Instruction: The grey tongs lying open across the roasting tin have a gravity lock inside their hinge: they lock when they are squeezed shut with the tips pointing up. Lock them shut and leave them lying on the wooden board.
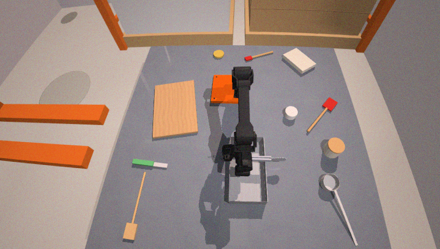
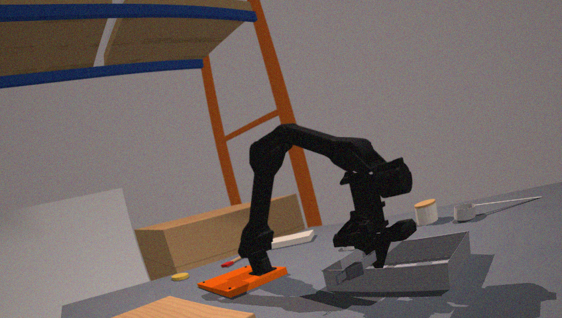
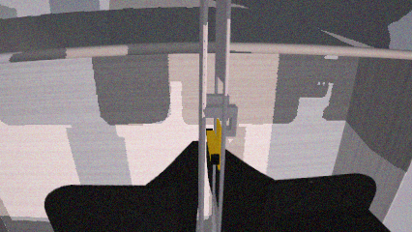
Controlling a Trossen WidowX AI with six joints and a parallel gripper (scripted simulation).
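Note:
The grey tongs (image 1: 262, 158) (image 3: 222, 29) lie across the roasting tin (image 1: 265, 184) (image 2: 413, 281) (image 3: 97, 50), roughly level. Their two arms are squeezed almost together, with a narrow gap. Their tips stick out past the tin's right wall in the top view, and the hinge end points left. A yellow piece (image 3: 213, 142) shows between the arms in the wrist view. My gripper (image 2: 376, 258) (image 3: 202, 148) points down into the tin and is shut on the tongs. The arm hides their middle in the top view. Whether the lock has engaged cannot be seen. The wooden board (image 1: 174, 108) (image 2: 177, 309) lies left of my base.
A white cup (image 1: 290, 112), a red spatula (image 1: 330, 104), a lidded jar (image 1: 335, 147) and a ladle (image 1: 329, 181) stand or lie right of the tin. A green and white block (image 1: 143, 162) and a wooden spatula (image 1: 130, 231) lie left of it.

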